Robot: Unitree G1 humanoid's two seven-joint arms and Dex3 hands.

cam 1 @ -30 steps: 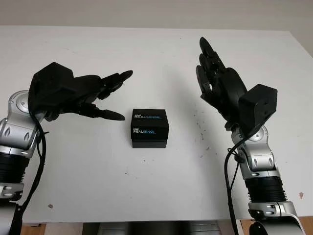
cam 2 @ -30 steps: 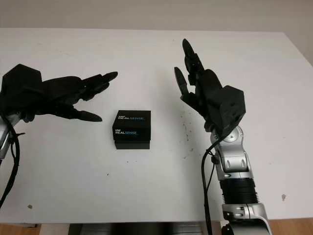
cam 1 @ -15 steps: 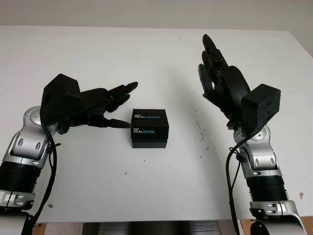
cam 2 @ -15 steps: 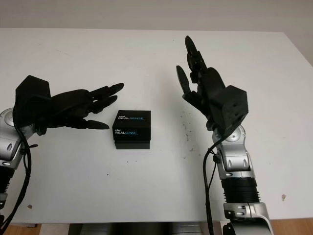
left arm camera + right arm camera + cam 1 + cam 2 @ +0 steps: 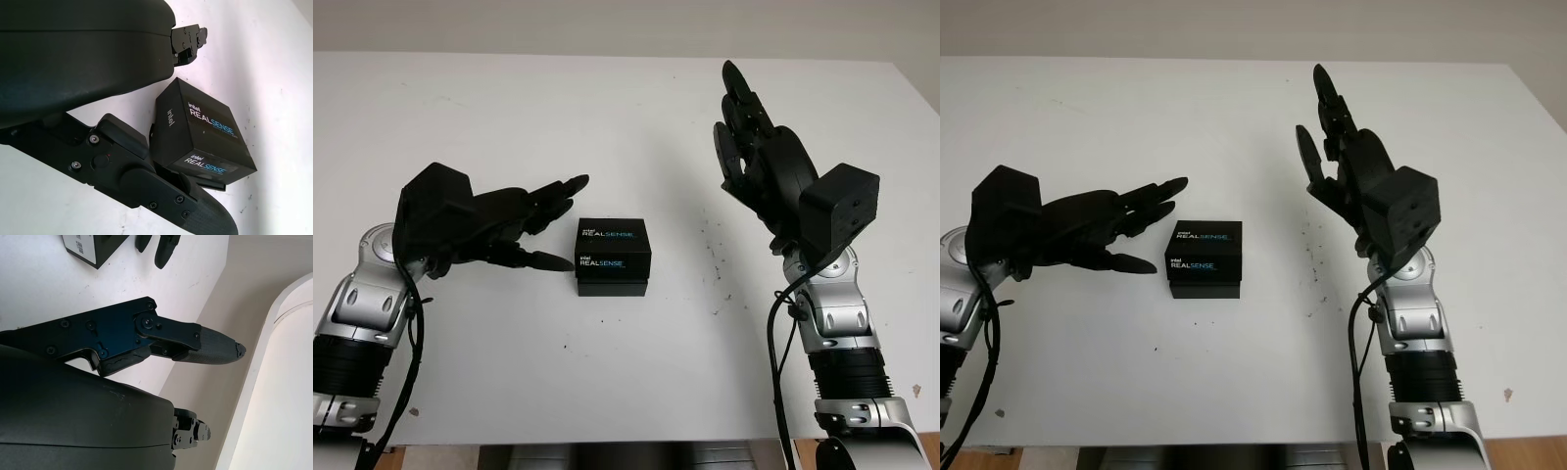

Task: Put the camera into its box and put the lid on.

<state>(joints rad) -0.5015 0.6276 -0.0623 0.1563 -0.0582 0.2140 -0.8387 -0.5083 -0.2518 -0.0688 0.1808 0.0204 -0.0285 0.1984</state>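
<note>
Your box (image 5: pixel 613 256) sits lidded on the counter (image 5: pixel 509 352); both the left robot hand (image 5: pixel 524 223) and right robot hand (image 5: pixel 756 157) are empty and wide, so bring the left hand in to it

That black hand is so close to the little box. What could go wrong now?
The left hand is open right beside the RealSense box, whose lid sits on top; a careless touch might slide the light box across the smooth white table or knock the lid askew. The right hand is open, raised off to the other side, too far away to steady the box.
</note>
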